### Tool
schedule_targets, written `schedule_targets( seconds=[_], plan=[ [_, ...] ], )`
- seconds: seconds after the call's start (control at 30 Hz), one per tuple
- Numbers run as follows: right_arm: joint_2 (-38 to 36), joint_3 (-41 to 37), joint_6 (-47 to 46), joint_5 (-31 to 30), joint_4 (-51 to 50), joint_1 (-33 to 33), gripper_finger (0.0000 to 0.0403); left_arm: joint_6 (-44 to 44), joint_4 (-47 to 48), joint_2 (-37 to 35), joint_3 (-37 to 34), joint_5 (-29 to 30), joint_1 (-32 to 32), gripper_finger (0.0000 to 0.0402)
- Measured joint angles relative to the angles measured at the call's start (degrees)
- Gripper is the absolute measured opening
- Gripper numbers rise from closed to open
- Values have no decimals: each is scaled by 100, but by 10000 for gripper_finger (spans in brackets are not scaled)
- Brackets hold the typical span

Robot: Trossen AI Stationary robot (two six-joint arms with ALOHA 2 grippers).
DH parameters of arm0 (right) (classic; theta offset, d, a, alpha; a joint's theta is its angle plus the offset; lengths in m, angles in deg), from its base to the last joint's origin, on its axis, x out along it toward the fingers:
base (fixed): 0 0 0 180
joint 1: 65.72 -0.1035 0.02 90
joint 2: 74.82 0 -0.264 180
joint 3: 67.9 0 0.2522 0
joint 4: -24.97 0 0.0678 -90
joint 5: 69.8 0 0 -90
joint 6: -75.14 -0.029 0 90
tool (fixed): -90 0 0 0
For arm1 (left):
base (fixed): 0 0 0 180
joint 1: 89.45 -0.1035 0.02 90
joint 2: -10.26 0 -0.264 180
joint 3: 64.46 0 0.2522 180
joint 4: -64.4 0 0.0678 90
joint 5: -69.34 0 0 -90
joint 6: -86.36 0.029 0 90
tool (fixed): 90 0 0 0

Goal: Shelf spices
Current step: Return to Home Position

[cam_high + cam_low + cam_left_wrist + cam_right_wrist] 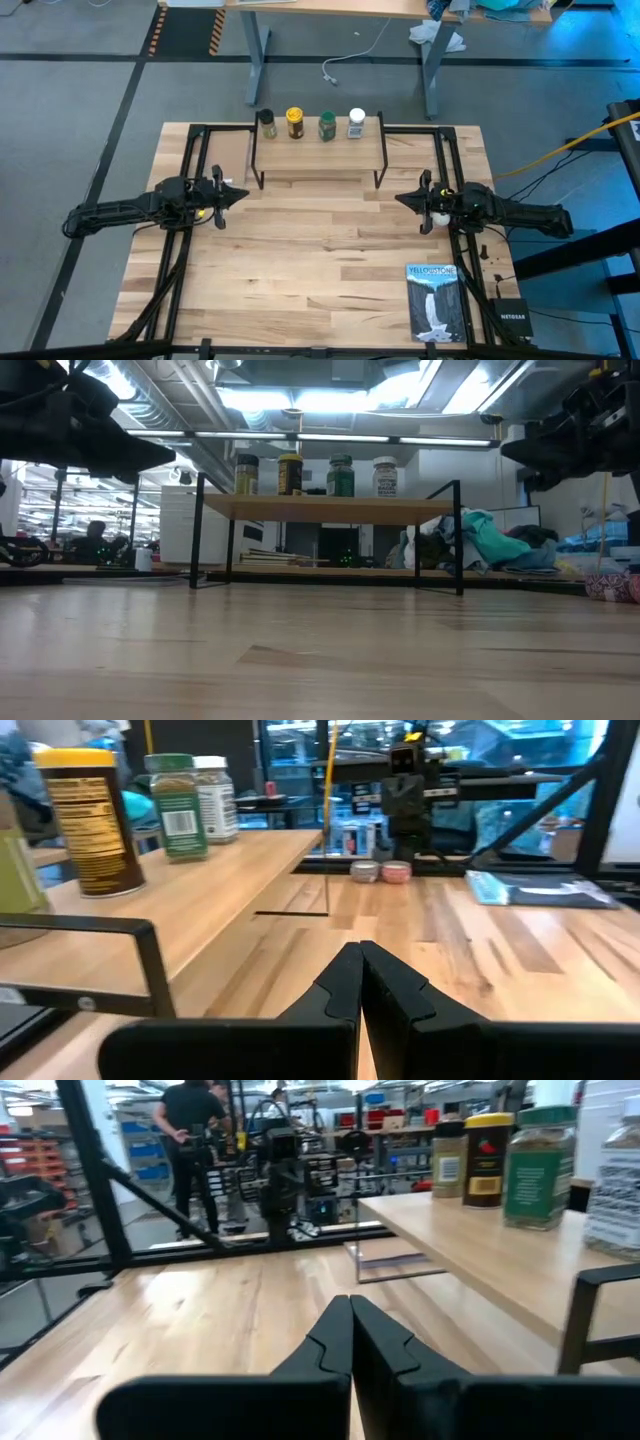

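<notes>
Fingers [345, 985] of left gripper [240, 193] and right gripper [400, 199] meet, holding nothing; four jars [327, 125] line the shelf [320, 160].

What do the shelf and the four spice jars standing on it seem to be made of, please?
The shelf has a pale plank top with visible grain and a matte look, likely wood. Its thin black legs look like painted metal. The spice jars appear see-through with printed labels; whether they are glass or plastic cannot be told. Their lids look like plastic.
</notes>
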Motion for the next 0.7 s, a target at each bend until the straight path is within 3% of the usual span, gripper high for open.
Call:
schedule_targets(
  seconds=[0.37, 0.7],
  plan=[
    [2, 0, -1, -149, 10, 2, 18, -121, 22, 268, 0, -105, 0, 0],
    [2, -2, 19, 19, -14, 0, 29, -779, 26, 811, 0, -114, 7, 0]
  ],
)
